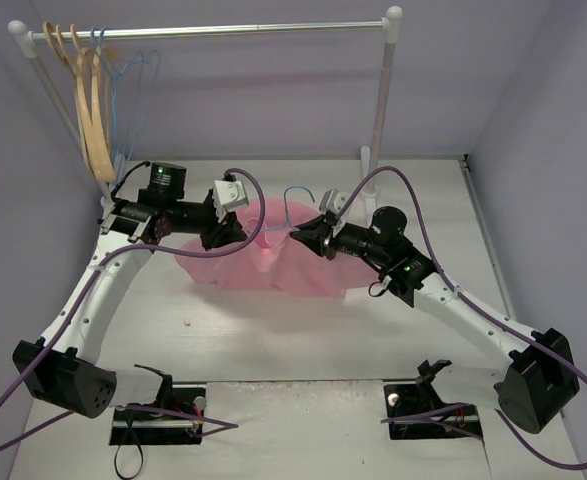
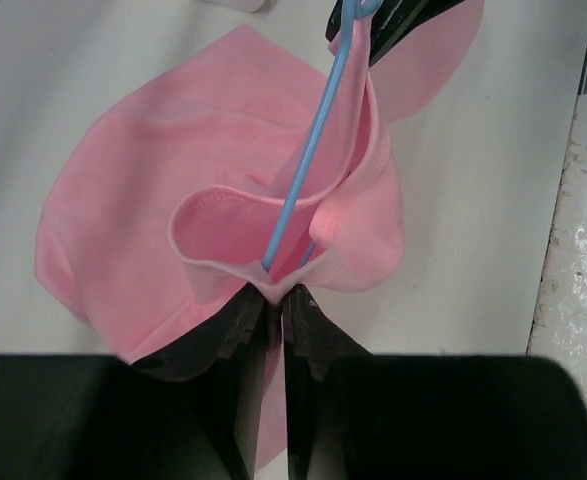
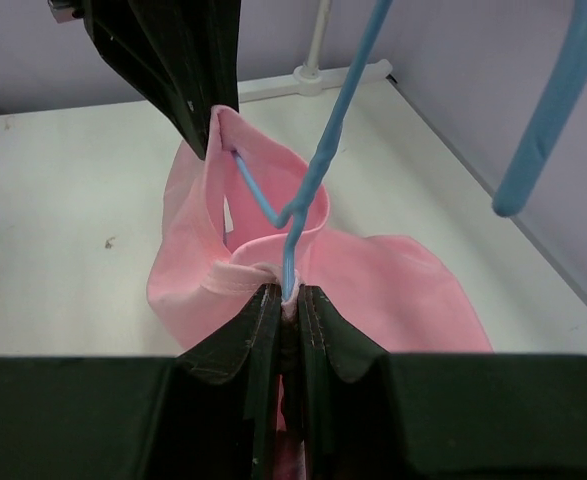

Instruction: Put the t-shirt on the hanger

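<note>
The pink t-shirt [image 1: 263,265] lies bunched mid-table, its neck opening pulled up between both grippers. My left gripper [image 1: 235,232] is shut on one side of the neck rim [image 2: 276,292]. My right gripper [image 1: 308,238] is shut on the opposite rim together with the light-blue wire hanger [image 3: 318,170], whose wire runs down into the neck hole [image 2: 293,200]. The hanger's hook [image 1: 295,195] sticks up above the shirt, and also shows in the right wrist view [image 3: 553,110]. The hanger's lower part is hidden inside the cloth.
A clothes rack rail [image 1: 223,32] spans the back, with tan wooden hangers [image 1: 93,110] and blue wire hangers [image 1: 133,85] at its left end. Its right post [image 1: 381,100] stands behind the right gripper. Purple walls close in both sides.
</note>
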